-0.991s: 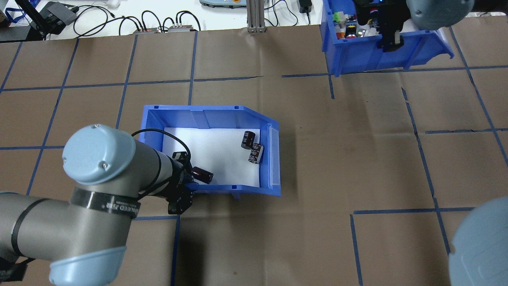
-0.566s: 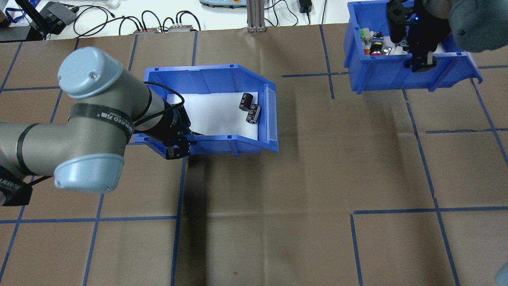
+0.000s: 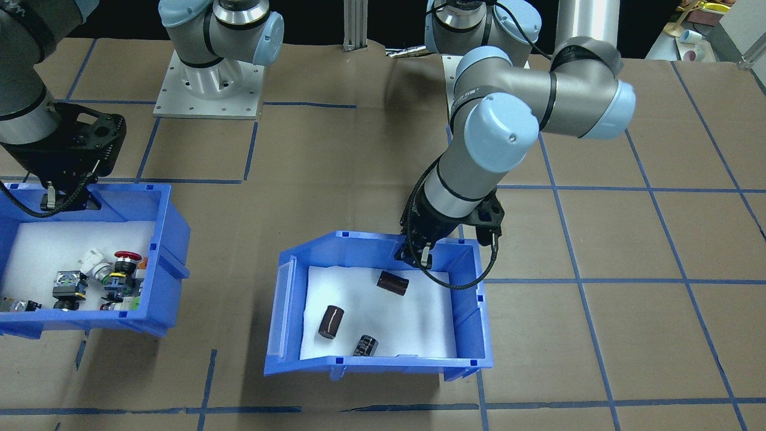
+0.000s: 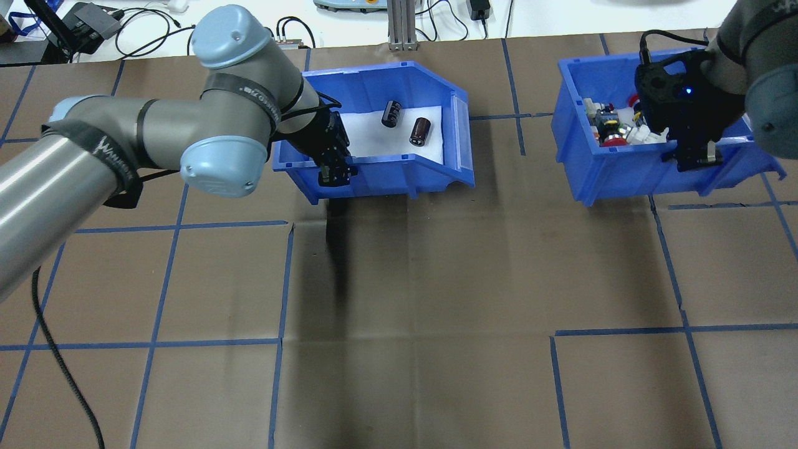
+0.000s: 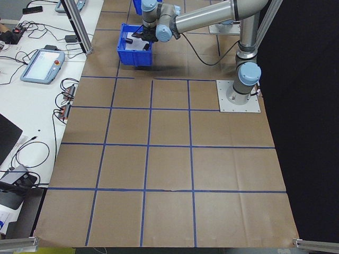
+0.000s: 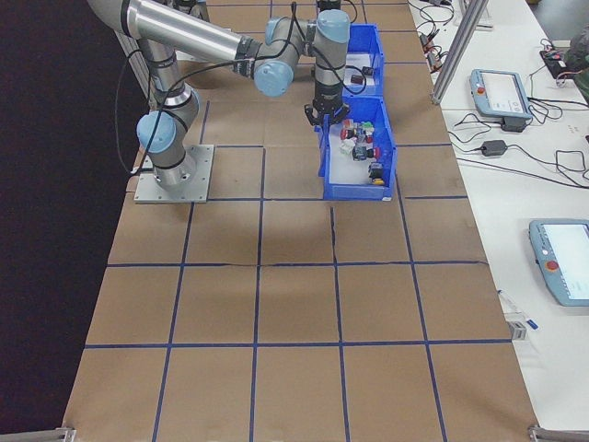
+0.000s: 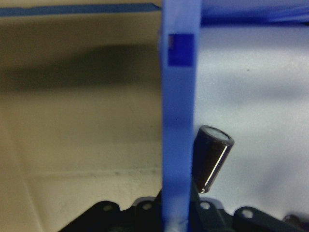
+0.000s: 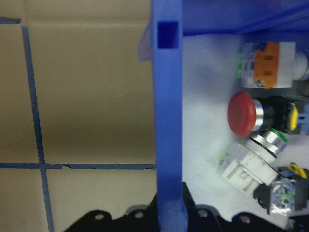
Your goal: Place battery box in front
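Overhead exterior: I'm carrying the battery box (image 4: 399, 167) toward the far edge.
Left gripper (image 4: 332, 169) pinching its near wall; right gripper (image 4: 693, 159) pinching the switch bin (image 4: 629, 178), moving nearer.

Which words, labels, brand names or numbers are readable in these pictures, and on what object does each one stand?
None can be read with certainty.
White lettering on the left arm's black band: too blurred to read.
Pale print on one battery: too small to read.

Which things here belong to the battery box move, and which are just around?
Job:
battery box
three batteries inside it
left end effector, clamped on its rear wall

Not part of it:
switch bin
push-button switches
right end effector, gripping that bin's wall
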`<state>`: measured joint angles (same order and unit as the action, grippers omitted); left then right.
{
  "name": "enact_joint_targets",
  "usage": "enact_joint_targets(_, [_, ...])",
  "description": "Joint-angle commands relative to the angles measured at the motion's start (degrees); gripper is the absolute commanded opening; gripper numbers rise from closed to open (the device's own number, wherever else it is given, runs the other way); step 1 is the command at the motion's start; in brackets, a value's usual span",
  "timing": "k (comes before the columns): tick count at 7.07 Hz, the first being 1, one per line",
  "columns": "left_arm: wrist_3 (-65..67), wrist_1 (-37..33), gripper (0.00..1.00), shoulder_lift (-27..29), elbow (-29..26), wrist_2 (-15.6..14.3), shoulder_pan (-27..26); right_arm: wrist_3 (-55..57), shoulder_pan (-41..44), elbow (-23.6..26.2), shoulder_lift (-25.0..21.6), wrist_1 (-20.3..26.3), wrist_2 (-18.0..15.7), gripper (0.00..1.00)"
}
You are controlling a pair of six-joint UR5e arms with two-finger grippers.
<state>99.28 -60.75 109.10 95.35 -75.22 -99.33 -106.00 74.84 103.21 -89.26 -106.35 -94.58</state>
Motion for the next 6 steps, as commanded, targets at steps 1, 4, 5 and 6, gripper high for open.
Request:
enact_joint_targets(1, [2.06, 0.89, 0.00, 6.72, -6.47, -0.02, -2.36, -1.31, -1.10, 5.31, -3.89, -0.09, 0.36, 0.03])
enact_joint_targets(4, [4.87, 2.21, 0.56, 8.76, -7.64, -1.58, -4.12, -1.40, -1.01, 5.68, -4.08, 0.00, 1.24, 0.04])
enact_joint_targets(5, [4.96, 2.21, 0.96, 8.68, -7.64, -6.30, -4.12, -1.40, -1.01, 5.68, -4.16, 0.00, 1.24, 0.04])
enact_joint_targets(6, [5.05, 2.38, 0.99, 8.33, -7.90, -7.65, -4.12, -1.40, -1.01, 5.68, -4.08, 0.00, 1.24, 0.04])
